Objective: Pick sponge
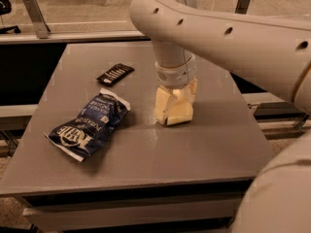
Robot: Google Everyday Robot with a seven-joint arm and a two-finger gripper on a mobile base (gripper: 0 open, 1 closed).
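The pale yellow sponge [176, 111] stands on the grey table [146, 149], right of centre. My gripper [176, 101] comes straight down from the white arm onto the sponge. Its cream fingers [192, 90] press against the sponge's left and right sides, and it is still closing on the sponge. The sponge's bottom edge still rests on the table top. The wrist hides the top of the sponge.
A blue crinkled snack bag [90, 125] lies to the left of the sponge. A small black packet [115, 74] lies behind the bag, towards the far edge. A railing [68, 30] runs behind the table. My white arm [233, 38] spans the upper right.
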